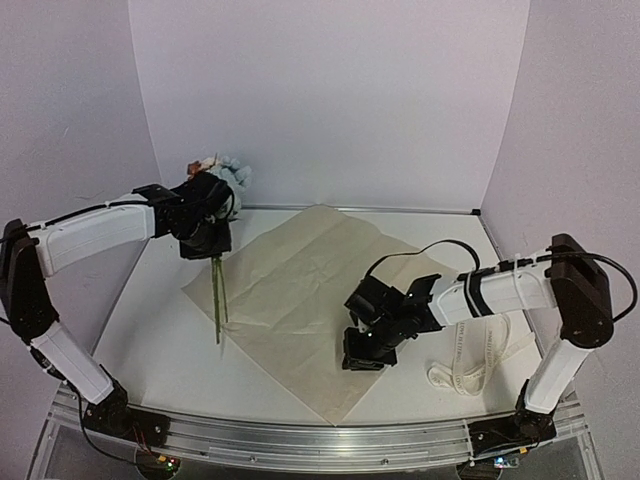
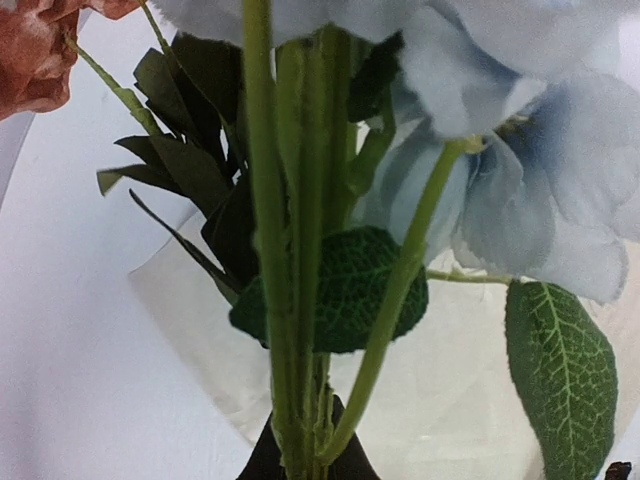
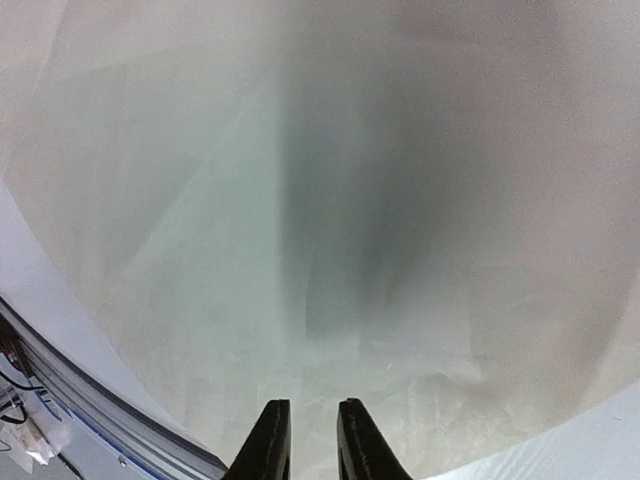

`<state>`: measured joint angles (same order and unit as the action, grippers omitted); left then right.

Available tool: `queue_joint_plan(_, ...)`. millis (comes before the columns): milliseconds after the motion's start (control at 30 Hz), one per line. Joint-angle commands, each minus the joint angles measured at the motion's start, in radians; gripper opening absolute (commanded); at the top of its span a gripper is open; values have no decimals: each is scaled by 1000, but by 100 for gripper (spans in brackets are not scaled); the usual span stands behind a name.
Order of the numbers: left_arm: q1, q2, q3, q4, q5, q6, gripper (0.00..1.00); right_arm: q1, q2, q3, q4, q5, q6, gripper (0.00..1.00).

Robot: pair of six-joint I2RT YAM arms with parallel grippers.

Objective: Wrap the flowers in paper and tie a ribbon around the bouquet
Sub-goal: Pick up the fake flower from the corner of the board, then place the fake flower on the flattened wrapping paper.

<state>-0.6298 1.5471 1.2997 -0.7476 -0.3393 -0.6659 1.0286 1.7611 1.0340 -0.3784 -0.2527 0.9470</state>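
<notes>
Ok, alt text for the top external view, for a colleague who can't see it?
The left pincer holds the flowers upright by their stems, over the left edge of the paper spread flat on the table. The right pincer is low at the paper's near right part, and the ribbon lies loose on the table to its right.

We count one sheet of paper (image 1: 300, 275), one bunch of flowers (image 1: 233, 175) over its left corner, one ribbon (image 1: 470, 365) off its right side — and two grippers: left gripper (image 1: 213, 245), right gripper (image 1: 362, 358).
</notes>
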Motion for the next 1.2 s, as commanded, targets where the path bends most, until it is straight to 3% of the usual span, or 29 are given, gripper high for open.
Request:
queue_joint_plan(0, -70, 147, 183, 100, 56, 64, 0, -78, -178, 21, -115, 87, -70, 23)
queue_joint_plan(433, -158, 703, 814, 99, 143, -10, 0, -412, -382, -154, -242, -14, -135, 45)
queue_joint_plan(700, -159, 893, 977, 111, 231, -52, 0, -458, -381, -201, -243, -47, -134, 47)
queue_joint_plan(867, -157, 917, 927, 152, 255, -48, 1, -457, -370, -206, -243, -43, -143, 50)
queue_joint_plan(967, -157, 919, 910, 169, 261, -41, 21, -458, -364, -203, -243, -45, -148, 55)
queue_joint_plan(1067, -157, 886, 885, 201, 260, -31, 48, -458, -364, -192, -244, -50, -163, 61)
queue_joint_plan(1167, -157, 827, 852, 217, 249, -22, 64, -458, -362, -173, -252, -51, -178, 65)
